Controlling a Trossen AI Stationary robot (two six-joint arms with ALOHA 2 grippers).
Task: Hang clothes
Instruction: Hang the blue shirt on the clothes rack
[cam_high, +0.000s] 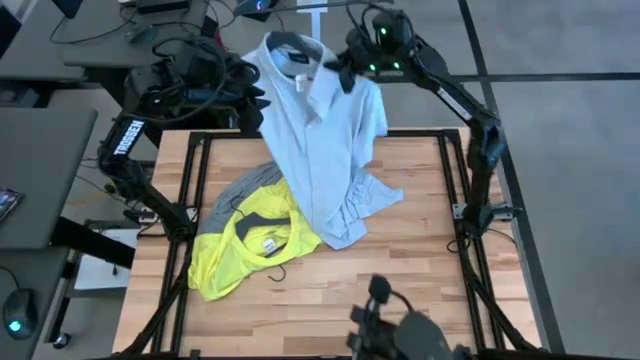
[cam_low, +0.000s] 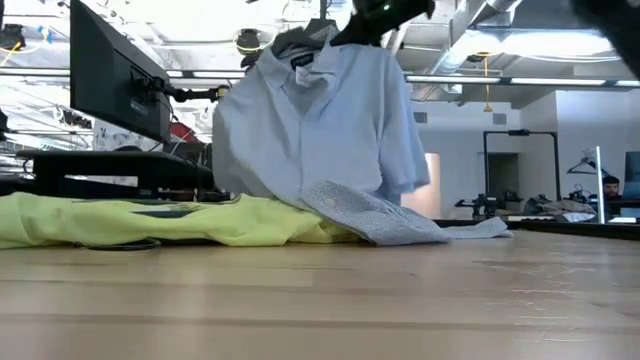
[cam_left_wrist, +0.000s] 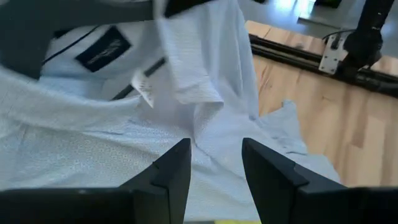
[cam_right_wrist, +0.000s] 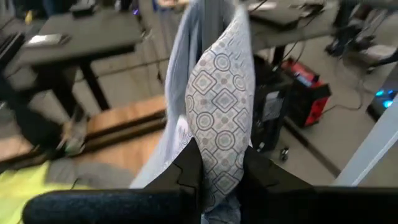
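The pale light-blue collared shirt (cam_high: 320, 130) (cam_low: 320, 130) is raised over the table's far edge, collar (cam_high: 285, 55) uppermost. My right gripper (cam_high: 345, 72) (cam_right_wrist: 217, 168) is shut on it near the collar. My left gripper (cam_high: 252, 100) (cam_left_wrist: 214, 165) stands open at the shirt's (cam_left_wrist: 93, 143) other shoulder, its fingers close to the cloth below the collar. The neon-yellow T-shirt (cam_high: 245, 250) (cam_low: 150, 220) lies flat on the table's left half. It covers part of the grey T-shirt (cam_high: 240, 195). My right gripper pinches a fold of the shirt between its two fingers. The fold is a patterned inner facing (cam_right_wrist: 217, 124) together with plain blue cloth, so several layers. The fingers come from the table's far right, slanting a little downward. The shirt hangs slack, its lower end (cam_high: 345, 225) resting on the table and the yellow T-shirt. My left gripper: I cannot tell whether it touches the shirt.
A thin black hanger (cam_high: 262, 225) lies on the yellow T-shirt. Black frame rails (cam_high: 190, 200) run along the table's sides. A dark camera mount (cam_high: 400, 330) stands at the near edge. The wood to the right of the shirt (cam_high: 420, 250) is bare. Desks and monitors (cam_low: 110, 80) stand beyond the table.
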